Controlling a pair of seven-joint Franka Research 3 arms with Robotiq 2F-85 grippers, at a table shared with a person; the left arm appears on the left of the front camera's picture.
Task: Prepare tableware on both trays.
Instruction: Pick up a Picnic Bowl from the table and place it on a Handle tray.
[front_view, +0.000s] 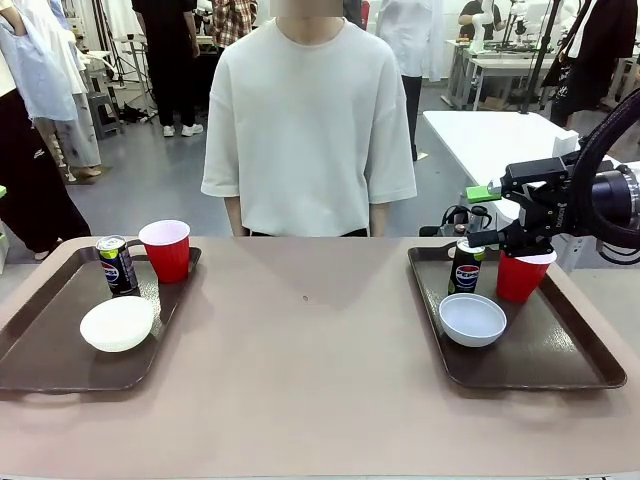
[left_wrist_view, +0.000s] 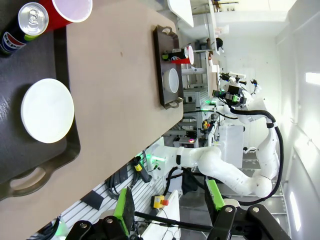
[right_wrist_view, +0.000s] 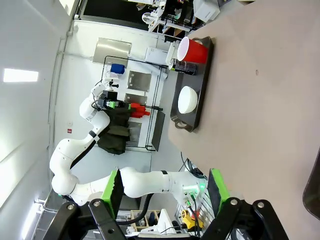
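Above the right tray (front_view: 585, 350), the right pincer (front_view: 478, 215) hangs open, can (front_view: 466, 266) and cup (front_view: 522, 275) just below.

this is a robot lab, a big room for testing robots. a white robot arm (left_wrist_view: 235, 175) stands on a frame with wires and a red stop button (left_wrist_view: 159, 201). white work tables (front_view: 500, 135) sit behind the person (front_view: 308, 120). more people (front_view: 170, 60) stand on the grey floor (front_view: 150, 180). the walls are plain white with bright lights (right_wrist_view: 20, 75).
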